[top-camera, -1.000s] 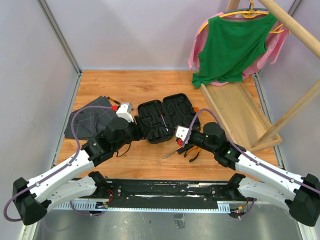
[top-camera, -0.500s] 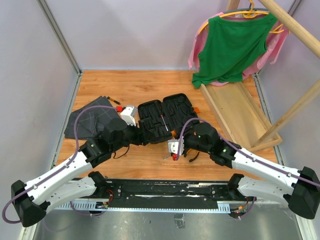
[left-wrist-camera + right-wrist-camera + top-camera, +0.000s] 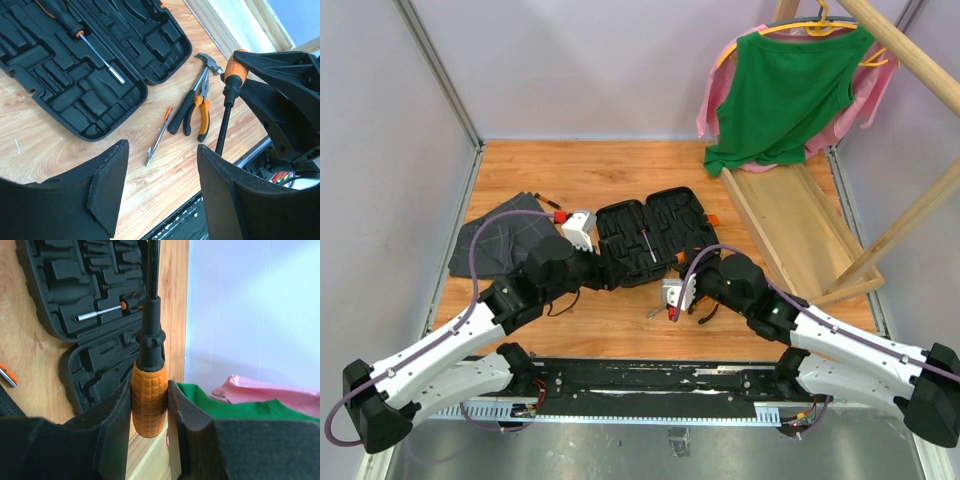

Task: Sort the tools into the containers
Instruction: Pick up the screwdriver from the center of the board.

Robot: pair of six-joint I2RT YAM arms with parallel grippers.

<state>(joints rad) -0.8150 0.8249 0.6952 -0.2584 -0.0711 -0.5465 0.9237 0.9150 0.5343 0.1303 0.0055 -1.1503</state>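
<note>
The right gripper (image 3: 148, 390) has swung round to the tool case (image 3: 645, 235) front, clamped on an orange-handled screwdriver (image 3: 150, 340). The left gripper (image 3: 161, 165), now wider and empty, hovers at the case's left. One screwdriver (image 3: 97, 52) is slotted; the hammer (image 3: 192, 95), pliers (image 3: 200, 112) and thin screwdriver (image 3: 161, 135) remain outside.

light: bright, even | shadows: soft | focus: left hand (image 3: 160, 148) slightly blurred

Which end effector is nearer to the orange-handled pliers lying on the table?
Right. The right end effector, shut on a screwdriver, hangs just beside the pliers. The left end effector, open, is farther off, at the opposite end of the tool case.
</note>
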